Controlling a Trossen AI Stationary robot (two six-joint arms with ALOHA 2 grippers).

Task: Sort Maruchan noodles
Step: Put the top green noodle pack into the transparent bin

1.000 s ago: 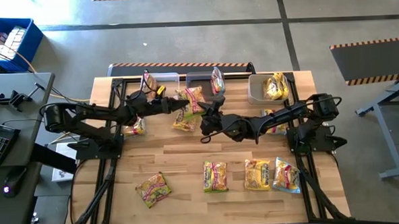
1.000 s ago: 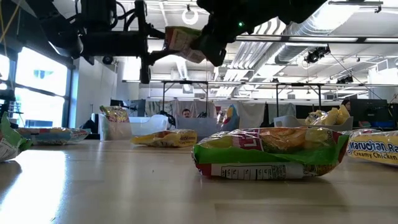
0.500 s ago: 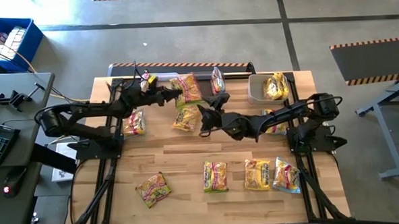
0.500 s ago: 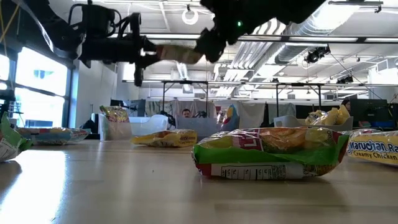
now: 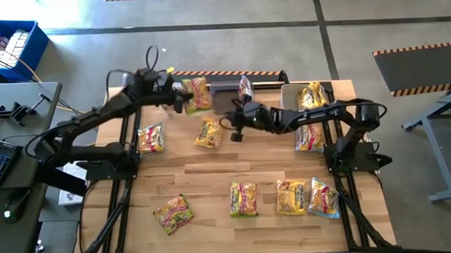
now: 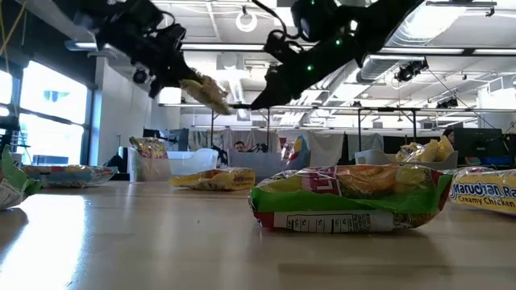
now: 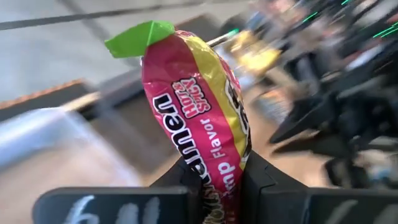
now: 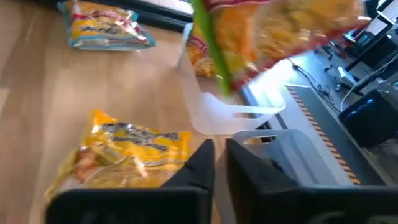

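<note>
The left hand (image 5: 180, 99) clenches a pink-and-yellow plastic ramen packet with a green end (image 5: 197, 93), raised above the clear rectangular plastic bins (image 5: 186, 90) for dropping, while the right hand (image 5: 235, 117) is empty, its fingers nearly together.

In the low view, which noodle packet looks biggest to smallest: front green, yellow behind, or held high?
1. Green packet, mostly because it's nearest.
2. Yellow packet.
3. Held packet; those two look close.

You see one pink-and-yellow noodle packet (image 5: 197, 94) held aloft near the counter's far edge; some other packets (image 5: 243, 199) lie flat along the near edge.
</note>
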